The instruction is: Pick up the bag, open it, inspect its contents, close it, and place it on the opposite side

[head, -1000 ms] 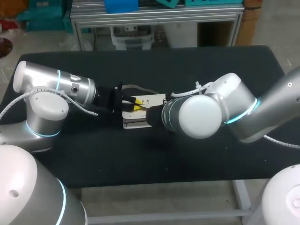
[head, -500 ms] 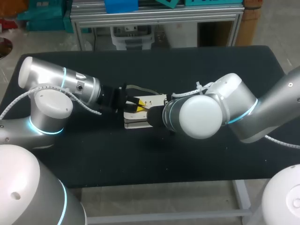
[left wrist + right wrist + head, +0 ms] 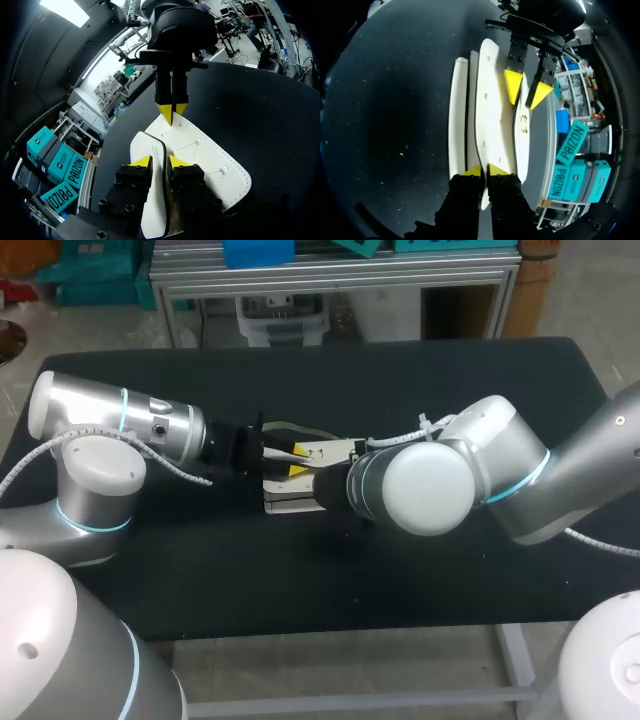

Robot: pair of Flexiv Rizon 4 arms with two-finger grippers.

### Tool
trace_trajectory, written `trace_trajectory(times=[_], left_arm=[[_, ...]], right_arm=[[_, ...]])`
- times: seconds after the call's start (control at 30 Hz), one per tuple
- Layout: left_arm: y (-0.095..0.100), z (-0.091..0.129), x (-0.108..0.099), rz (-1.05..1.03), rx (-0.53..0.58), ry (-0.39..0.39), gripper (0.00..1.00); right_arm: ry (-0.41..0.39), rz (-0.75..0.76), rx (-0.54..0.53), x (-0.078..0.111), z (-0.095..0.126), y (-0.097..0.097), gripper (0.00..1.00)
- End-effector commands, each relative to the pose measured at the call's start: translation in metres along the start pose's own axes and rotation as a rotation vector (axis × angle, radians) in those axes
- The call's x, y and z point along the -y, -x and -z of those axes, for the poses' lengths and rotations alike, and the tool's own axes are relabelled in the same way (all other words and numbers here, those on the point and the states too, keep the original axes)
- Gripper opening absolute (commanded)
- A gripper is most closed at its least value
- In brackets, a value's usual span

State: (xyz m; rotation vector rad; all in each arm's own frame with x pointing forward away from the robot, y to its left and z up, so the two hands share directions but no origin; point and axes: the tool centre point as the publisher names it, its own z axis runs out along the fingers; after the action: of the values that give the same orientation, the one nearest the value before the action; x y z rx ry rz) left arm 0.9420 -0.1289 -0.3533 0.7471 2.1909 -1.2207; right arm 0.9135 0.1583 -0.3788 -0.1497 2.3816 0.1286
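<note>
The white bag lies on the black table near its middle, its flap lifted. My left gripper is at the bag's left end. In the left wrist view its fingers stand a little apart astride the black-trimmed flap edge of the bag, open. My right gripper is shut on the opposite edge of the bag's flap; in the head view my right arm's wrist hides it. Each wrist view shows the other gripper facing it: the right gripper and the left gripper.
Both arms meet over the table's middle, the left arm from the left and the bulky right arm from the right. Bare black tabletop surrounds the bag on all sides.
My left gripper's fingers have spread apart at the bag's flap. The left arm pushed slightly forward, then drew back. The right arm and its grip have not moved.
</note>
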Motion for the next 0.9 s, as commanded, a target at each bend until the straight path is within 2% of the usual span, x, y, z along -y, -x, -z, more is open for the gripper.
trace_trajectory(times=[0.03, 0.07, 0.13, 0.17, 0.23, 0.37, 0.4, 0.47, 0.63, 0.7, 0.77, 0.8, 0.83, 0.9], left_arm=[[-0.002, 0.001, -0.002, -0.003, 0.006, -0.011, 0.18], [-0.003, 0.002, -0.002, -0.003, 0.006, -0.011, 0.12], [-0.004, 0.001, -0.003, -0.004, 0.003, -0.005, 0.09], [-0.004, 0.001, -0.003, -0.004, 0.002, -0.004, 0.1], [-0.004, 0.005, -0.003, 0.001, 0.009, -0.003, 0.23], [-0.004, 0.01, -0.003, 0.0, 0.02, 0.003, 0.2], [-0.005, 0.009, -0.003, 0.0, 0.019, 0.004, 0.23], [-0.004, 0.013, -0.002, 0.003, 0.029, 0.004, 0.37], [0.002, 0.031, 0.003, 0.04, 0.057, -0.028, 0.4], [0.003, 0.035, 0.006, 0.066, 0.061, -0.002, 0.49], [0.004, 0.038, 0.008, 0.1, 0.055, 0.01, 0.64], [0.004, 0.039, 0.008, 0.108, 0.048, 0.012, 0.68], [0.004, 0.04, 0.009, 0.137, 0.053, 0.034, 0.83], [0.004, 0.042, 0.011, 0.175, 0.041, 0.056, 0.87]], right_arm=[[0.011, 0.001, 0.195, 0.002, -0.002, -0.004, 0.0], [0.011, 0.001, 0.195, 0.002, -0.002, -0.004, 0.0], [0.011, 0.001, 0.195, 0.002, -0.002, -0.004, 0.0], [0.011, 0.001, 0.195, 0.002, -0.002, -0.004, 0.0], [0.011, 0.001, 0.195, 0.002, -0.002, -0.004, 0.0], [0.011, 0.001, 0.195, 0.002, -0.002, -0.004, 0.0], [0.011, 0.001, 0.195, 0.002, -0.002, -0.004, 0.0], [0.011, 0.001, 0.195, 0.002, -0.002, -0.004, 0.0], [0.011, 0.001, 0.195, 0.002, -0.002, -0.004, 0.0], [0.011, 0.001, 0.195, 0.002, -0.002, -0.004, 0.0], [0.011, 0.001, 0.195, 0.002, -0.002, -0.004, 0.0], [0.011, 0.001, 0.195, 0.002, -0.002, -0.004, 0.0], [0.011, 0.001, 0.195, 0.002, -0.002, -0.004, 0.0], [0.015, 0.002, 0.198, 0.002, 0.0, -0.004, 0.0]])
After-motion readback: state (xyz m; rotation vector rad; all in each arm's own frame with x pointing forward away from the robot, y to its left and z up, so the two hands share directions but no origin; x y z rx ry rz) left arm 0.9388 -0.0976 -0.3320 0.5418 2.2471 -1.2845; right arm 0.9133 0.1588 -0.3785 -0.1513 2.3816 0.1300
